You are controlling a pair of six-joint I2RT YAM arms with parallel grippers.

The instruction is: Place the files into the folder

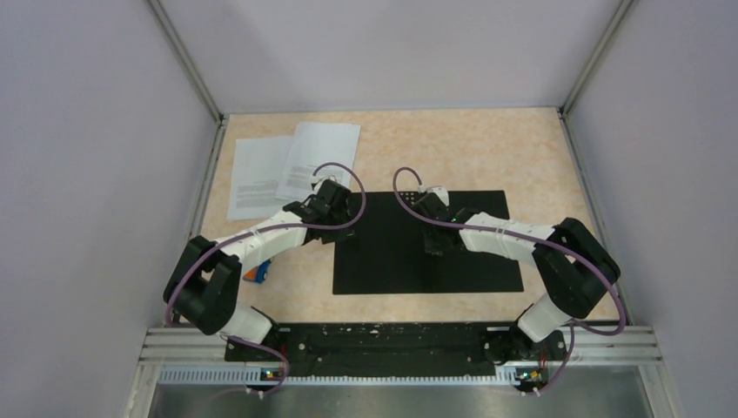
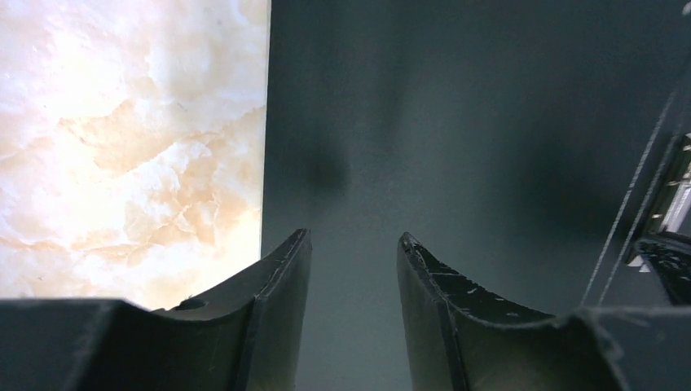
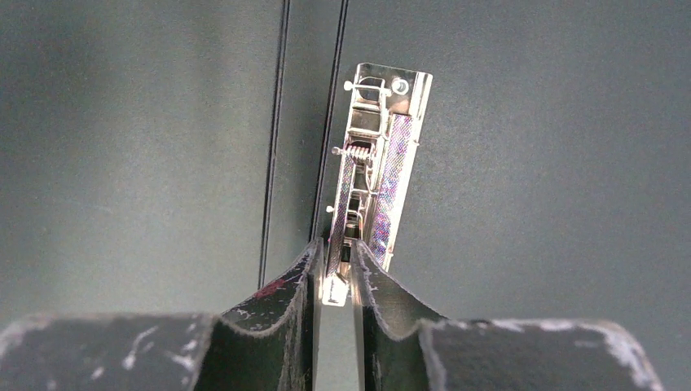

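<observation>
Our right gripper (image 3: pixel 335 251) pinches the stiff, slick metal spine clip (image 3: pixel 383 155) of the folder (image 1: pixel 383 252) lying open on the table (image 1: pixel 487 148), our left gripper (image 2: pixel 354 240) hangs apart and empty, and we judge the floppy files (image 1: pixel 291 165) at far left best lifted by an edge

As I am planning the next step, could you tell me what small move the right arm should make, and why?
Probably lift the clip lever: the right gripper pinches the metal clip of the open folder, while the files lie outside it.
</observation>
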